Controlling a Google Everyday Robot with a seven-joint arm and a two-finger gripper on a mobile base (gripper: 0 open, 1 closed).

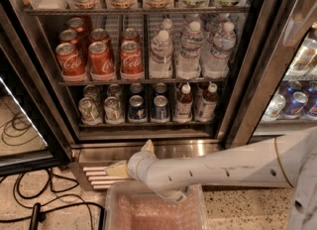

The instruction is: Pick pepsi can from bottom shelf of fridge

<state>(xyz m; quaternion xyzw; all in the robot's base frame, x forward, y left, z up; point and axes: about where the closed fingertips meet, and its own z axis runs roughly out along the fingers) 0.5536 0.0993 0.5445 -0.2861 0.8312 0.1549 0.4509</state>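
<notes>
While the pepsi can [137, 109] stood upright at the front of the bottom shelf [124, 124], just behind the thin rail, I had not touched it. A second blue can [160, 108] stood just beside it on the right, with two more tucked behind them in the dark. Green cans [101, 110] closed the row on the left and white-capped bottles [194, 103] on the right. On the rack above sat the Coke cans [101, 58] and water bottles [190, 50], all inside the fridge [245, 85], whose front lay open to me.

My gripper [128, 157] hung low in front of the sill, well under shelf level and a little left of the can. My fingers [147, 147] were spread wide and empty, one pointing up toward the shelf, the other out to the left over the floor grille [94, 177]. My arm stretched in from the right above a plastic bin [148, 211].

I judged this to be the approach, with the reach itself not yet made. The next move called for lifting my wrist to shelf height, turning it so both fingers faced into the fridge, and lining up on one blue can. The fit looked tight: neighbours stood close on both sides, so my fingers would need to slip in narrowly and clear the rail.
</notes>
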